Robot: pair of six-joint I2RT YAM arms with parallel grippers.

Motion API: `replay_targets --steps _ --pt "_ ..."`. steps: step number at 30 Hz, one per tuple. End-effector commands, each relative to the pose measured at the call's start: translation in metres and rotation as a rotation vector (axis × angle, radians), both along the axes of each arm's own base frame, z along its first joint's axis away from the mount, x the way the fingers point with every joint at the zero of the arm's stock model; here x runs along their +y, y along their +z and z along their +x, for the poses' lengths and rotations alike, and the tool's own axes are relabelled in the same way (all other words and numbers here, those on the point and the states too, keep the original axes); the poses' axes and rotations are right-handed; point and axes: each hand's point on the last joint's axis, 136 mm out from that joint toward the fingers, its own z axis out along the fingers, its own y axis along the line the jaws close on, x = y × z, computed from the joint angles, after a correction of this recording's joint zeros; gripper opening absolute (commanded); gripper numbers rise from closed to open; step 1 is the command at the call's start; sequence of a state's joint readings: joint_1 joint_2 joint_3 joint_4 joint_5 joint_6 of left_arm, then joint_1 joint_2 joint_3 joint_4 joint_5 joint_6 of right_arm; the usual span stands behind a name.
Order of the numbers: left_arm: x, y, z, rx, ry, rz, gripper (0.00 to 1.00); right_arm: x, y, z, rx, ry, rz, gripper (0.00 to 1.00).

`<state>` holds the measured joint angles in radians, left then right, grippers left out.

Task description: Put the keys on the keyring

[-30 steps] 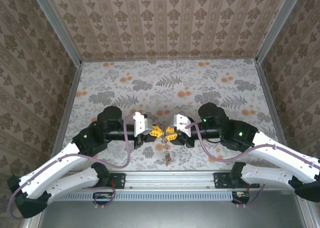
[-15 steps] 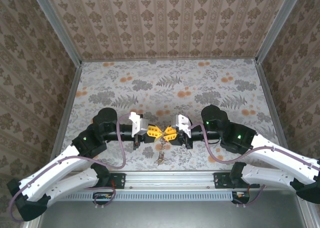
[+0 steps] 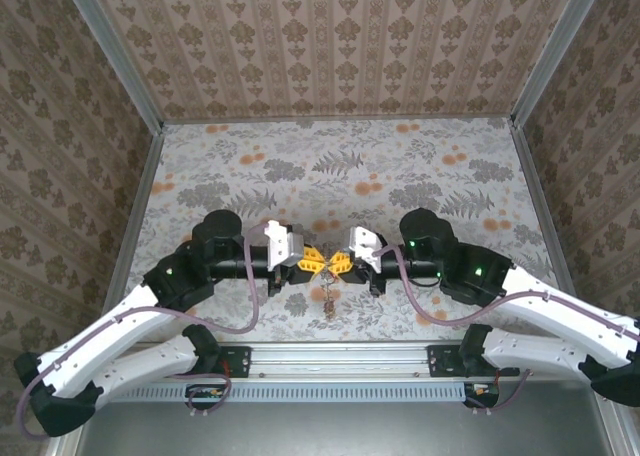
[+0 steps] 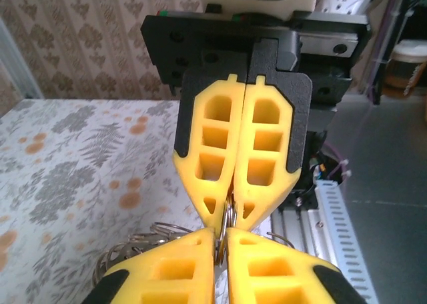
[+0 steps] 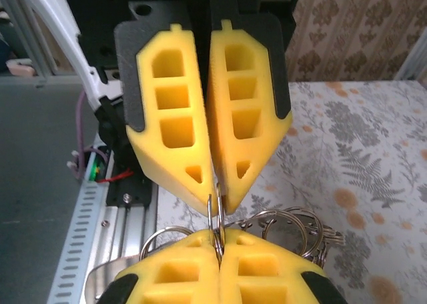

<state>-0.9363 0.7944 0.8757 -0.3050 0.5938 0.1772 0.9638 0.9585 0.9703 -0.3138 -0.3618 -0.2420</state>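
Floral table [image 3: 340, 166] open toward far wall [image 3: 340, 46]; left hand [image 3: 318, 264], right hand [image 3: 336, 265] both clamped on keyring [image 3: 328, 298].

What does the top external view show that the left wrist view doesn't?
Top external: the left arm and right arm whole, reaching toward each other over the near part of the table. Left wrist: close up, the thin wire keyring pinched at the tips of the right gripper. Both: left gripper and right gripper shut, tip to tip, a bunch of rings hanging beneath.
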Motion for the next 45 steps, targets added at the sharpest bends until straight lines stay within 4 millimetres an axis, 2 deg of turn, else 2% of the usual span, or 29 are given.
replay_targets --steps 1,8,10,12,14,19,25,30,38,45 --pt "0.005 -0.005 0.005 -0.063 0.040 0.093 0.14 -0.004 0.003 0.010 -0.033 -0.040 -0.067 0.00" --pt "-0.007 -0.022 0.008 -0.096 0.029 0.193 0.15 -0.001 -0.002 0.012 -0.015 -0.028 -0.119 0.00" --pt "-0.009 -0.024 0.008 -0.100 0.028 0.200 0.11 0.000 -0.004 0.012 -0.010 -0.024 -0.127 0.00" --pt "-0.010 -0.022 0.007 -0.100 0.023 0.190 0.00 0.000 -0.006 0.012 -0.007 -0.021 -0.136 0.00" --pt "-0.010 -0.021 0.006 -0.101 0.021 0.177 0.00 0.000 -0.005 0.011 -0.007 -0.021 -0.134 0.00" --pt "-0.006 -0.007 0.001 -0.098 0.009 0.106 0.00 -0.002 -0.008 0.006 0.003 -0.006 -0.132 0.00" --pt "0.000 0.014 -0.003 -0.066 -0.016 -0.023 0.00 -0.004 -0.002 -0.010 0.017 0.051 -0.060 0.11" --pt "0.005 0.029 -0.008 -0.039 -0.067 -0.119 0.00 -0.008 0.003 -0.015 0.013 0.060 -0.019 0.13" --pt "0.005 0.034 -0.013 -0.032 -0.094 -0.175 0.00 -0.008 0.006 -0.017 0.020 0.061 0.006 0.15" --pt "0.007 0.037 -0.013 -0.035 -0.094 -0.196 0.00 -0.008 -0.003 -0.011 0.052 0.028 -0.032 0.18"
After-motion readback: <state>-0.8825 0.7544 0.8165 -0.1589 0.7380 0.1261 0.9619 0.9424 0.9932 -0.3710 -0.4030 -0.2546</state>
